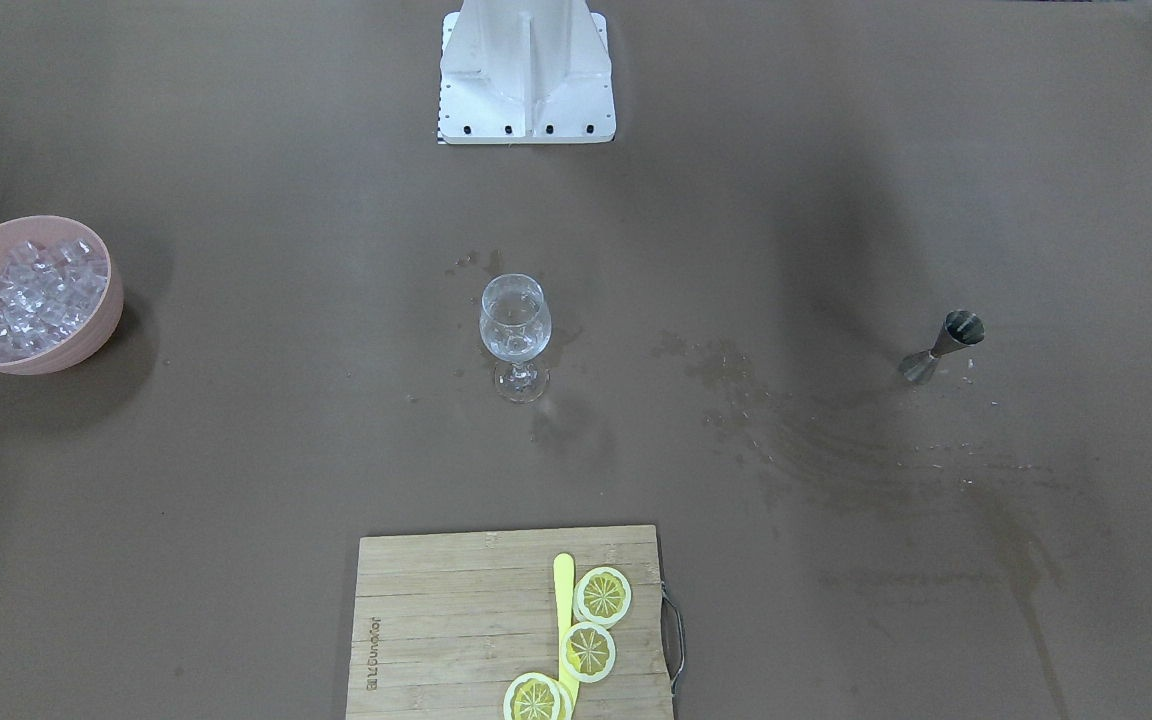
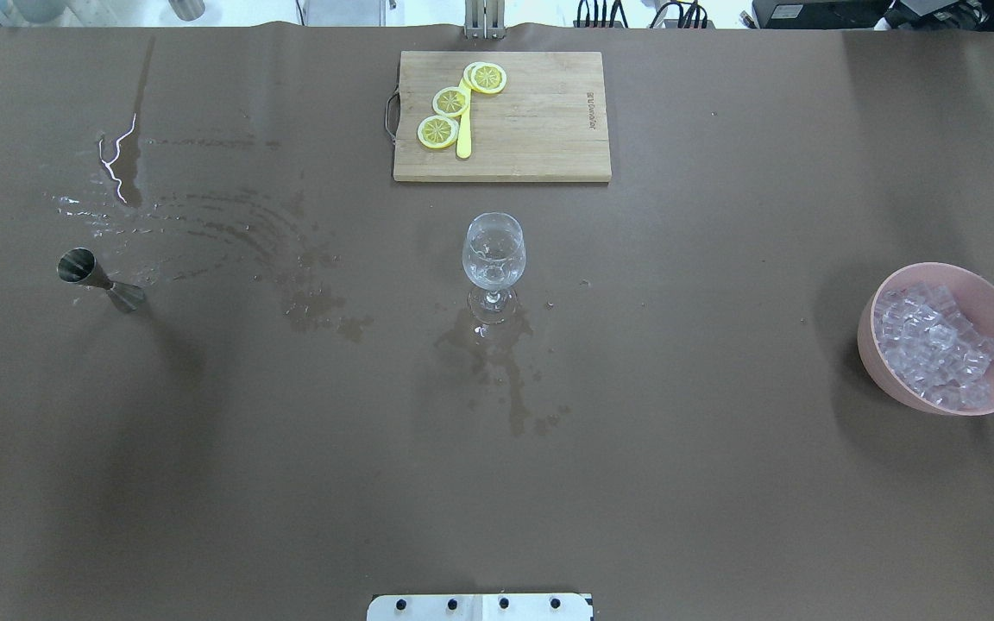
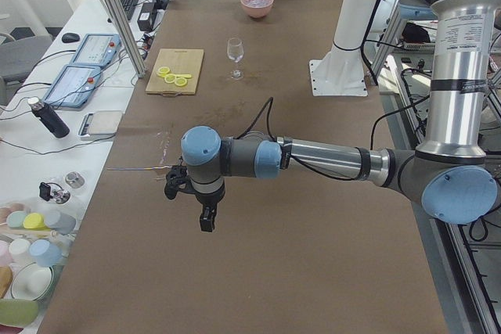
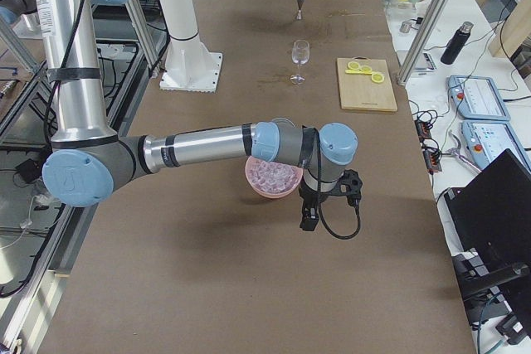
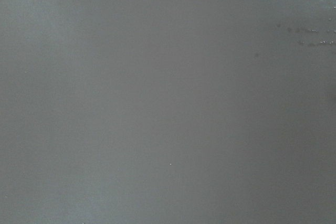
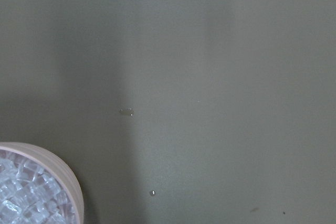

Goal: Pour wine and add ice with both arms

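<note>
Neither claw has anything to do with the glass (image 2: 493,259) yet, and only the side views show them. The left claw (image 3: 205,223) hangs over bare tabletop (image 2: 290,483) well out on the glass's left. The right claw (image 4: 308,223) hangs well out on its right, just past the bowl (image 4: 259,186). From those angles I cannot tell whether their fingers are apart or together.

The glass stands upright mid-tabletop and looks empty. The jigger (image 2: 100,280) stands well to its left, by wet streaks (image 2: 204,228). The ice (image 2: 935,345) is heaped in the bowl, well to the glass's right. Beyond the glass lies a board (image 2: 540,129) with lemon slices (image 2: 450,102).

The work looks unstarted, so the first step is probably fetching the jigger. Take it at its narrow waist, since it would tip easily, and the wet surface may let it slide. Carry it level, then tilt slowly over the rim. The right claw should pinch ice from the top of the heap without shoving the bowl.
</note>
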